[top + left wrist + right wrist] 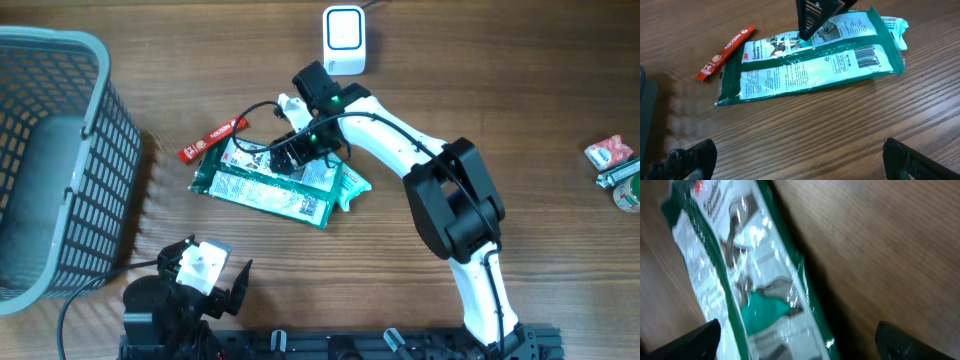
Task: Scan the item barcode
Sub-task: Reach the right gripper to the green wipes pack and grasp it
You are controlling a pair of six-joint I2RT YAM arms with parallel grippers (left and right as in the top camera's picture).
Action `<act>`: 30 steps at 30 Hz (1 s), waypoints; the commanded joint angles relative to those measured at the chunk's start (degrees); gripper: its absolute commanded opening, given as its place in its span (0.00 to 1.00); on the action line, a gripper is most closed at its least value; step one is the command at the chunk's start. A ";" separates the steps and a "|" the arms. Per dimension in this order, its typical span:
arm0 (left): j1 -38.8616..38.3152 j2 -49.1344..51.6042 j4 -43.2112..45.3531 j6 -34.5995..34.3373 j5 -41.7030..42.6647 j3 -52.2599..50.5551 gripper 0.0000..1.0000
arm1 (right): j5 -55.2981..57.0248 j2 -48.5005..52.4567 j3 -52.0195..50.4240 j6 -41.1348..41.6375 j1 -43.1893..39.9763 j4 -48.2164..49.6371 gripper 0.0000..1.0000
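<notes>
The item is a flat green and white glove packet [262,187] lying on the wooden table; in the left wrist view its barcode [867,55] faces up near the right end. A white scanner [344,40] stands at the far middle. My right gripper [291,152] hovers over the packet's far edge, open; in the right wrist view the packet [747,285] runs between its fingers [800,345], untouched. My left gripper [210,265] sits at the near left, open and empty [800,160], short of the packet [805,70].
A grey mesh basket [95,120] fills the left side. A red sachet [212,138] lies just left of the packet. A crumpled teal wrapper [355,185] sticks out at the packet's right end. Small snack packs [612,160] lie at the right edge.
</notes>
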 commanded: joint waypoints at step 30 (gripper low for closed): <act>0.35 -0.13 0.00 0.31 0.90 -0.28 1.00 | -18.43 -3.32 13.16 -8.79 0.07 -28.04 0.04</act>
